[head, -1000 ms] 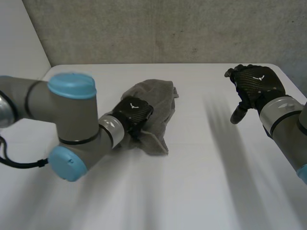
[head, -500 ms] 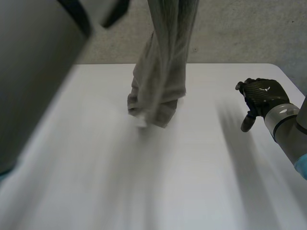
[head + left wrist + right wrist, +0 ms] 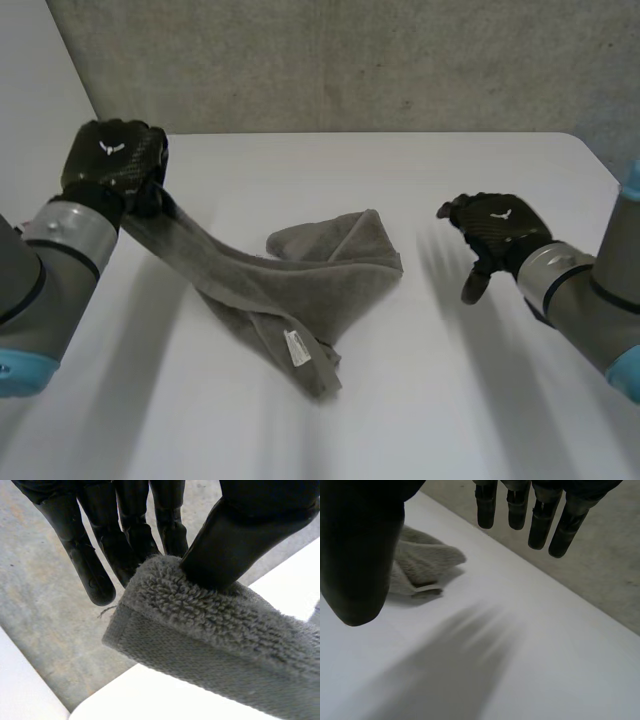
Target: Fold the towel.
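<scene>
A grey towel (image 3: pixel 310 275) lies bunched in the middle of the white table (image 3: pixel 420 400), one end drawn up to the left. My left hand (image 3: pixel 112 162) holds that raised end above the table's left side. In the left wrist view the thumb (image 3: pixel 240 540) pinches the towel's corner (image 3: pixel 210 630) against the fingers (image 3: pixel 125 525). My right hand (image 3: pixel 492 235) hovers to the right of the towel, apart from it, fingers straight and spread. In the right wrist view the towel (image 3: pixel 417 565) lies beyond the thumb (image 3: pixel 360 545), with nothing in the hand.
A white label (image 3: pixel 297 346) shows on the towel's near fold. A grey wall (image 3: pixel 350 60) runs behind the table's far edge. Bare table lies in front of the towel and under my right hand.
My left hand lifted the towel high off the table, then swung out to the left, so the towel now trails from it onto the table. My right hand came closer to the towel.
</scene>
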Tool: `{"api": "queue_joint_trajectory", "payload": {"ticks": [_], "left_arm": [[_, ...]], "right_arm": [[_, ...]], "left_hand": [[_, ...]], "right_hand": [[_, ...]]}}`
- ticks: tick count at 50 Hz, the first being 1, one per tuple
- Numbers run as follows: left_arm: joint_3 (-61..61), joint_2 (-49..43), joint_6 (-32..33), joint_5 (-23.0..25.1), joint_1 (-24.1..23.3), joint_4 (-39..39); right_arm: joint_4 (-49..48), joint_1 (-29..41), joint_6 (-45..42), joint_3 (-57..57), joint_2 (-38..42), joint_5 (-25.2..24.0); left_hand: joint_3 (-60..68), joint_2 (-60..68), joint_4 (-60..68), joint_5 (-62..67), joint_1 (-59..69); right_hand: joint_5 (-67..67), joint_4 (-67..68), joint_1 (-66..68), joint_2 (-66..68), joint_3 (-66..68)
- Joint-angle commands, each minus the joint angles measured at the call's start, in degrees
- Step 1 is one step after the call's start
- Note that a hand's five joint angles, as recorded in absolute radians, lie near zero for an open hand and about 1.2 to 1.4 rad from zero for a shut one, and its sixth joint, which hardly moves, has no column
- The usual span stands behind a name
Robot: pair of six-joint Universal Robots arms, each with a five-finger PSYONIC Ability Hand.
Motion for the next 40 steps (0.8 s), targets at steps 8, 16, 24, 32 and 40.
{"api": "queue_joint_trajectory", "payload": {"ticks": [8, 16, 24, 32, 40], "left_arm": [[-8.4, -1.6, -0.6, 2.8, -0.1, 11.7], [-9.8, -5.6, -0.8, 3.1, 0.2, 14.4], [-10.1, -5.9, -0.8, 3.1, 1.0, 14.3], [-11.0, -5.9, -0.7, 3.2, 1.6, 14.3], [-10.2, -7.4, -0.5, 3.2, 2.0, 14.1]], "right_arm": [[-1.1, 4.4, -2.2, 0.0, 4.2, 0.1], [-5.9, 4.8, -2.0, -4.1, 8.5, 0.4], [-5.7, 5.9, -0.6, -13.3, 17.3, 0.4], [-4.4, 8.7, 0.9, -21.0, 24.6, 0.5], [-0.4, 11.1, 0.8, -26.1, 29.4, 0.2]], "left_hand": [[-10.2, -10.4, -10.9, -7.8, -7.3], [-10.2, -10.4, -10.9, -7.8, -7.3], [-10.3, -10.6, -11.1, -8.0, -7.5], [-10.2, -10.4, -10.9, -7.8, -7.3], [-7.3, -7.6, -8.0, -4.9, -4.5]], "right_hand": [[-3.4, -4.9, -2.8, -4.4, -3.8], [5.3, 3.7, 5.8, 4.2, 4.9], [16.2, 14.7, 16.8, 15.2, 15.8], [18.4, 16.9, 19.0, 17.4, 18.0], [26.1, 24.5, 26.7, 25.0, 25.7]]}}
